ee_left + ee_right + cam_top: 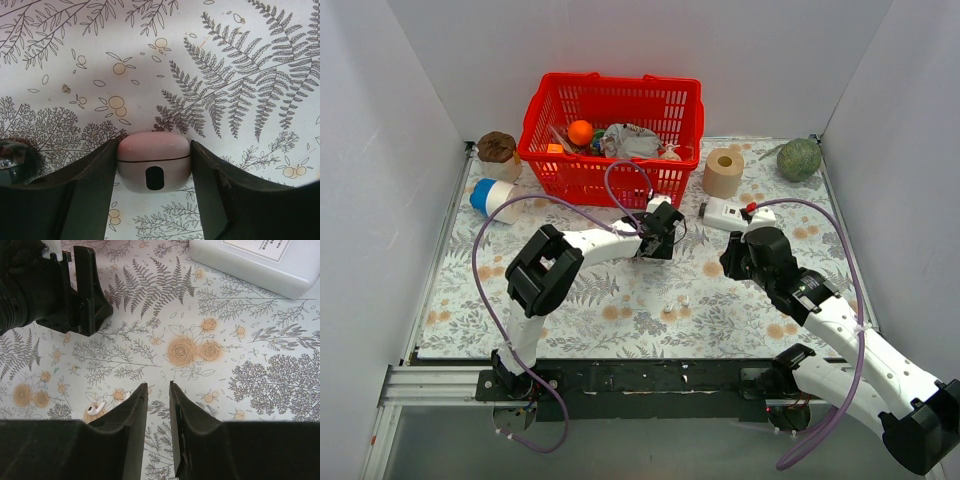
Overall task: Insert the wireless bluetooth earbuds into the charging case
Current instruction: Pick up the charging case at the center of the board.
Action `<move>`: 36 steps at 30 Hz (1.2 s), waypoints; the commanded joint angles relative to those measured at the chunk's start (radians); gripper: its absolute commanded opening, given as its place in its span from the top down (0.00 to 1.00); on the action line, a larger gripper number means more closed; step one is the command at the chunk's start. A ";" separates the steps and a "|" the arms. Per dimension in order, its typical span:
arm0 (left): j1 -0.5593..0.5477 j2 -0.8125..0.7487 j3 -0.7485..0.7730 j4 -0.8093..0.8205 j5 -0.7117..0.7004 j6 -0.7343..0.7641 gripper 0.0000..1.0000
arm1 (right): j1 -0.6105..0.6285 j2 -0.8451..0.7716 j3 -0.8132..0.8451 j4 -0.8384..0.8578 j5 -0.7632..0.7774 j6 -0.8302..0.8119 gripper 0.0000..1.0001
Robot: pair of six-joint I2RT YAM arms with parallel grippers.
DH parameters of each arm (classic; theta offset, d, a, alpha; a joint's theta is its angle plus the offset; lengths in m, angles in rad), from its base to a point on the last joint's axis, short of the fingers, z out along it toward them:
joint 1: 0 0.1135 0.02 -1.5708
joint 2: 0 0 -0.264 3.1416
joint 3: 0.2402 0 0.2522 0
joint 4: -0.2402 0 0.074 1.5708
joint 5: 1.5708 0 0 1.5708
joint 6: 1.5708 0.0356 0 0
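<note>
My left gripper (154, 145) is shut on a pale pinkish-white charging case (154, 160) with a dark oval mark on its front. The case's lid is closed and it rests low over the fern-print mat. In the top view this gripper (658, 240) is at the mat's middle. My right gripper (158, 385) is empty, its jaws only a narrow gap apart, and it hovers right of the left one (735, 262). A white earbud (95, 409) lies on the mat just left of its left finger. No black earbuds show.
A red basket (610, 135) of odds and ends stands at the back. A tape roll (723, 172), a green ball (799, 159) and a white bottle are at the back right. A blue-and-white cup (492, 198) lies at the left.
</note>
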 commanded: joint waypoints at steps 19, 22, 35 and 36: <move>-0.099 -0.966 -1.010 0.994 0.214 0.283 0.99 | 0.000 0.079 0.179 0.046 -0.542 -0.129 0.50; -0.139 -1.118 -1.176 1.198 0.264 0.398 1.00 | 0.000 0.096 0.234 0.040 -0.628 -0.115 0.43; -0.240 -1.192 -1.178 1.166 0.240 0.804 1.00 | 0.244 0.258 0.469 -0.121 -0.448 -0.069 0.10; -0.242 -1.182 -1.166 1.168 0.235 0.834 1.00 | 0.258 0.260 0.467 -0.106 -0.444 -0.058 0.10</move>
